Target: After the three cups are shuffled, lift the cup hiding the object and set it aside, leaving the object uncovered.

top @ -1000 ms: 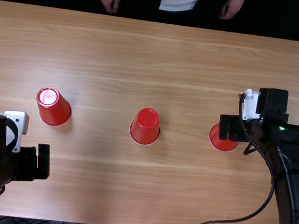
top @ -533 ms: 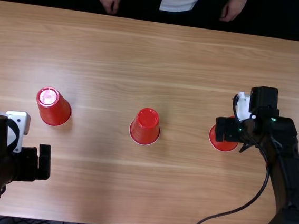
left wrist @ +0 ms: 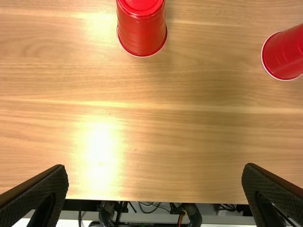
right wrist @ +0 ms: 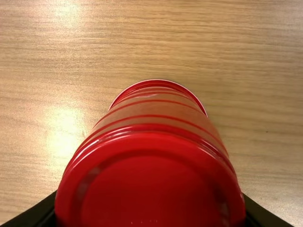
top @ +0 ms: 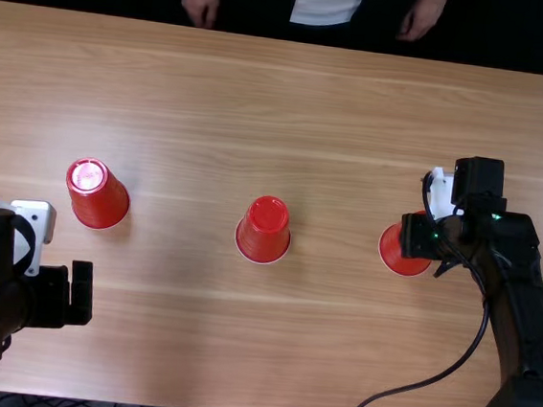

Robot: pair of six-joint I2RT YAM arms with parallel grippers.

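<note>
1. Table (top: 282,99): light wood. I see three red cups standing upside down on it in a row.
2. Right gripper (top: 413,234): clamped on the sides of the right cup (top: 398,256), whose rim sits on the table.
3. Left gripper (left wrist: 154,170): by the table's near edge, fingers wide apart, gripping nothing, well apart from the left cup (top: 96,194).
4. Middle cup (top: 264,229): untouched, between the other two.

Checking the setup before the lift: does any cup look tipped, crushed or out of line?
Nothing stands out. The left cup, middle cup and right cup all stand upside down in a rough row on the table, with no visible dents. The right gripper sits at the right cup, whose rim appears flat on the wood.
</note>
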